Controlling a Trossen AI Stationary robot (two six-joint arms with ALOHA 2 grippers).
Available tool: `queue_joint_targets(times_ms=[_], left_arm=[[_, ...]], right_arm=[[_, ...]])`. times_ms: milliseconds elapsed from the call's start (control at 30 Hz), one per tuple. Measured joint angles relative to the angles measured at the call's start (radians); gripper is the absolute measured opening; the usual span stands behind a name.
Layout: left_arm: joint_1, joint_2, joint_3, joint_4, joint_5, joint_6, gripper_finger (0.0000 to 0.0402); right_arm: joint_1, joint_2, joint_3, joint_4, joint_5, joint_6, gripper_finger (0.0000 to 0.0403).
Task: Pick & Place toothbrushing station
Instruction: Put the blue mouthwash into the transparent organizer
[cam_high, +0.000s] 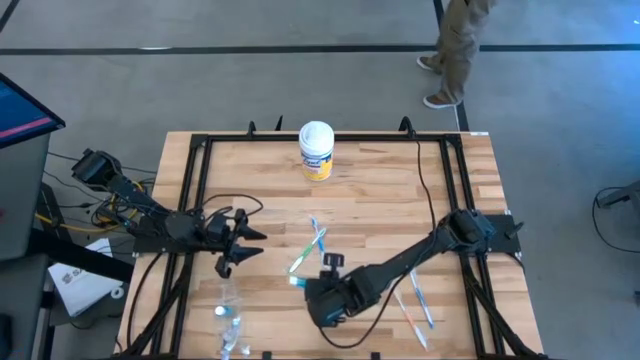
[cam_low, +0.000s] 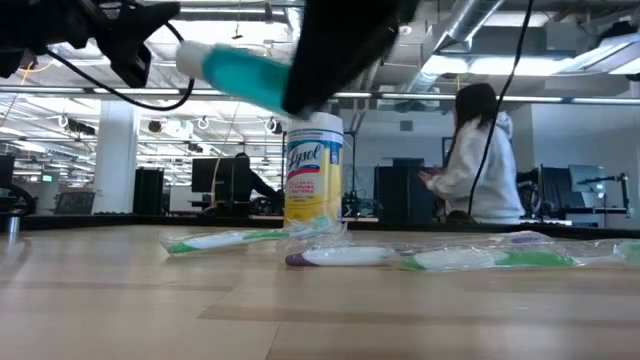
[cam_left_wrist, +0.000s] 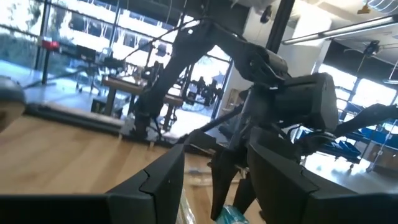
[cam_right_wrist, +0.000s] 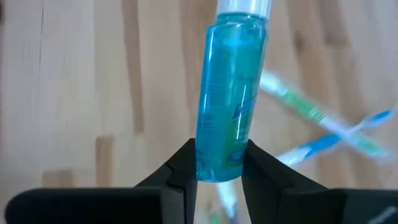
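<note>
Teal bottle, clamped at its base by the right tool (cam_right_wrist: 217, 165), hangs above the counter (cam_high: 380, 190) near scattered toothbrushes (cam_high: 308, 250). Left tool (cam_high: 240, 245) waits open. Best kept level, lowered slowly.

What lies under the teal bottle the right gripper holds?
The right gripper holds the teal bottle above bare wooden table; crossed toothbrushes lie off to one side. The spot directly beneath is visible.

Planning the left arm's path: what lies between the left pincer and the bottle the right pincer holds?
High view: wood and a green toothbrush between left pincer and the right pincer gripping the teal bottle.
</note>
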Motion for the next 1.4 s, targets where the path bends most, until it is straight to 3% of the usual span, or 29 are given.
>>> queue_joint_targets(times_ms=[167, 467, 1400], left_arm=[[0.0, 0.0, 0.0, 0.031, 0.004, 0.055, 0.0172], [0.0, 0.0, 0.0, 0.134, 0.177, 0.209, 0.0172], [0.0, 0.0, 0.0, 0.168, 0.179, 0.323, 0.0172]], right_arm=[[-0.039, -0.002, 0.073, 0.019, 0.027, -0.081, 0.0086], [-0.103, -0.002, 0.157, 0.091, 0.023, -0.203, 0.0086], [-0.178, -0.003, 0.209, 0.286, -0.039, -0.31, 0.0087]])
